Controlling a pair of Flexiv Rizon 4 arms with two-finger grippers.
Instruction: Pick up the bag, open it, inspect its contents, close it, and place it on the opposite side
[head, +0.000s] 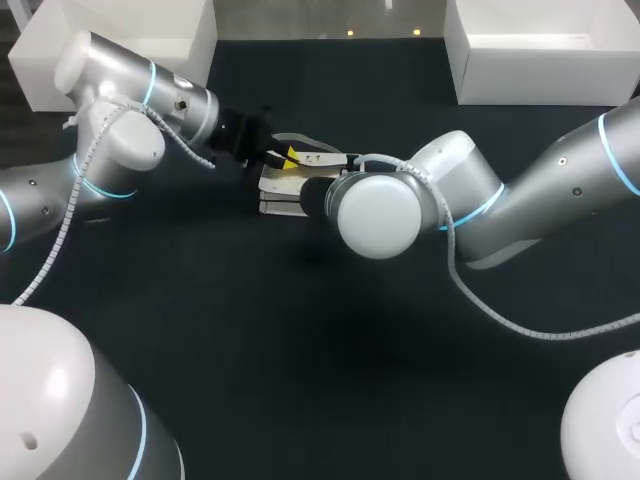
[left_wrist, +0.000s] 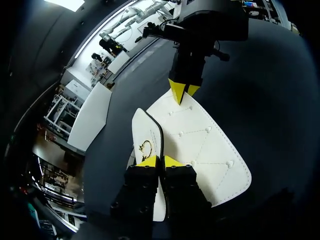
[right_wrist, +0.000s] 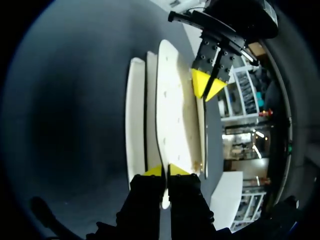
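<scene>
Here, the white bag (head: 278, 190) is held at mid-table, separate panels of it pinched by left gripper (left_wrist: 160, 161) and right gripper (right_wrist: 165, 171), both closed narrowly. An edge may be lost if pulled unevenly. White boxes (head: 540, 60) stand well apart; the head view is partly blocked by the right arm (head: 540, 190)

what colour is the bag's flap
White flap with stitched diamond lines; best in left wrist view.
</scene>
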